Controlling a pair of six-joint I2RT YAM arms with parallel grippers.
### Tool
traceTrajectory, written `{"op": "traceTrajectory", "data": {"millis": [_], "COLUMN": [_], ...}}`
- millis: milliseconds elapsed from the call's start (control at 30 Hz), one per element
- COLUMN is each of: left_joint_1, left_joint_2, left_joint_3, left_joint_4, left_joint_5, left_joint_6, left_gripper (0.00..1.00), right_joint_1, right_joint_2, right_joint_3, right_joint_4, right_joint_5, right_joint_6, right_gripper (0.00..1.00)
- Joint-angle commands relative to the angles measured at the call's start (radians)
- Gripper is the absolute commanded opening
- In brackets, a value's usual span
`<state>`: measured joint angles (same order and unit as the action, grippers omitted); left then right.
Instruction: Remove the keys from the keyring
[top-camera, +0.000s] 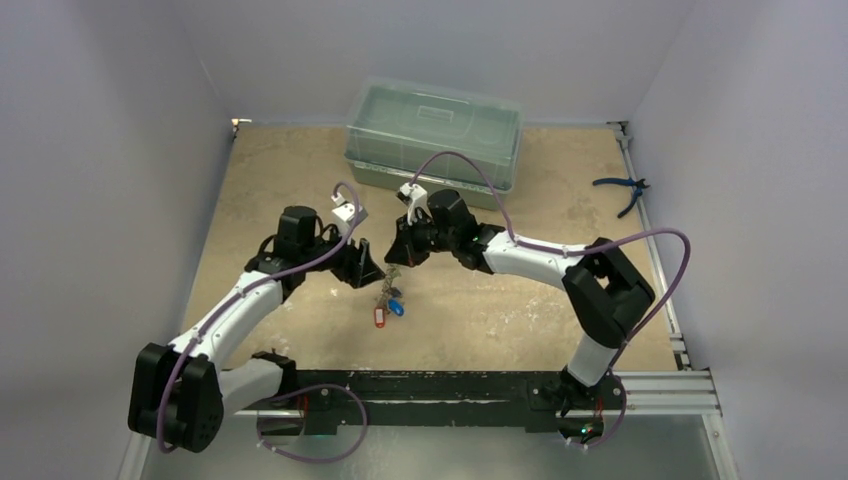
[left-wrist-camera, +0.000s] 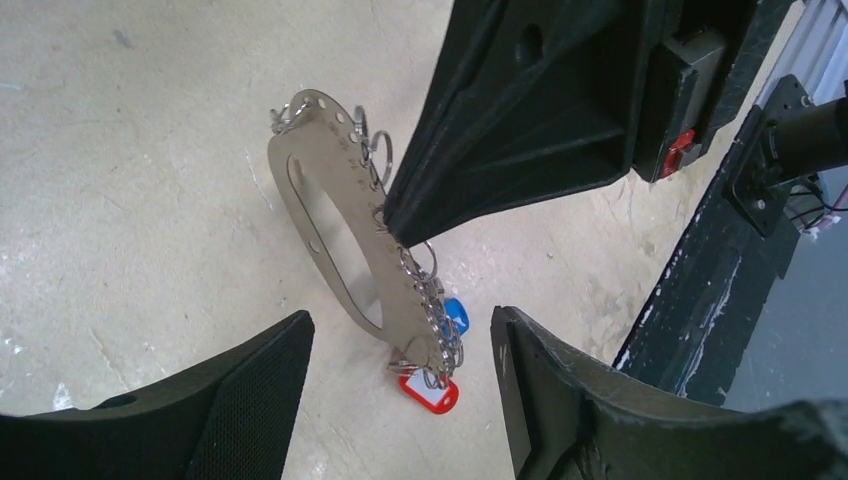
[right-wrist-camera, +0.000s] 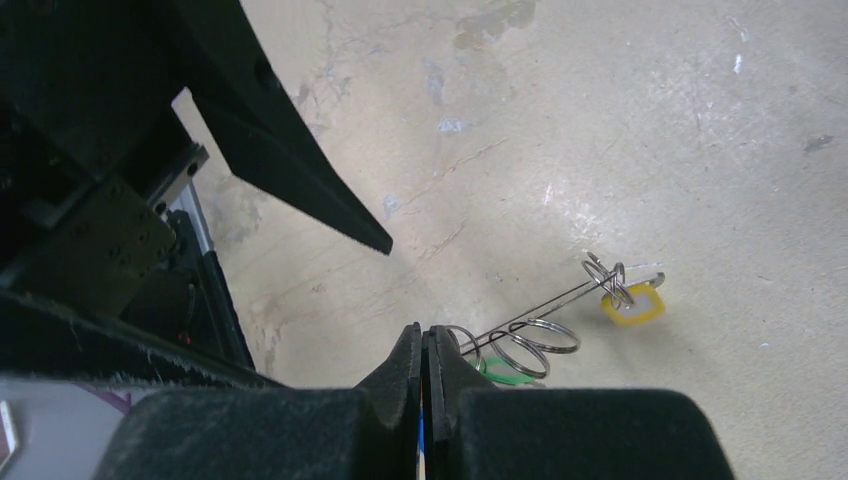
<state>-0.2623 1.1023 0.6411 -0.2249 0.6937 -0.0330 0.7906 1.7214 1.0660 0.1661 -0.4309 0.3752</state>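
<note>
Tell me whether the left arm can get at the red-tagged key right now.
Probably yes. The left tool is open, and the red-tagged key hangs free ahead of its gap; the right tool grips the keyring higher up.

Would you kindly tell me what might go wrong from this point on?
The right gripper pinches only the thin edge of the keyring, so it may twist or slip free under a pull. The open left gripper faces tightly bunched keys and could catch several at once.
</note>
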Motion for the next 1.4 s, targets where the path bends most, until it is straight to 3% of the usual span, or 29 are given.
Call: {"op": "traceTrajectory", "data": {"millis": [0,467,967,1100,1333,1367], "left_joint_1": [-0.040,-0.147,-0.149,-0.149,-0.147,-0.147], "left_joint_2": [0.015,0.118,0.151,0.157,0.142,0.137], "left_joint_3": [-0.011,-0.025,-0.026,-0.019,0.004,0.010], "left_joint_4": [0.094,0.196,0.193,0.189,0.141,0.128], "left_joint_5": [-0.070,-0.230,-0.317,-0.310,-0.275,-0.261], "left_joint_6": [-0.017,-0.047,-0.065,-0.074,-0.047,-0.039], "left_gripper": [0.65,0.56,0.22,0.01,0.00,0.00], "right_joint_1": [-0.008,-0.011,-0.013,-0.013,-0.016,-0.016], "right_joint_2": [0.003,0.034,0.010,0.004,-0.019,-0.027], "right_joint_3": [0.061,0.092,0.082,0.078,0.087,0.094], "right_joint_4": [0.050,0.032,0.030,0.030,0.025,0.016], "right_joint_5": [0.046,0.053,0.043,0.042,0.021,0.013], "right_joint_6": [0.045,0.102,0.114,0.111,0.057,0.040], "right_gripper": [0.00,0.00,0.00,0.00,0.00,0.05]}}
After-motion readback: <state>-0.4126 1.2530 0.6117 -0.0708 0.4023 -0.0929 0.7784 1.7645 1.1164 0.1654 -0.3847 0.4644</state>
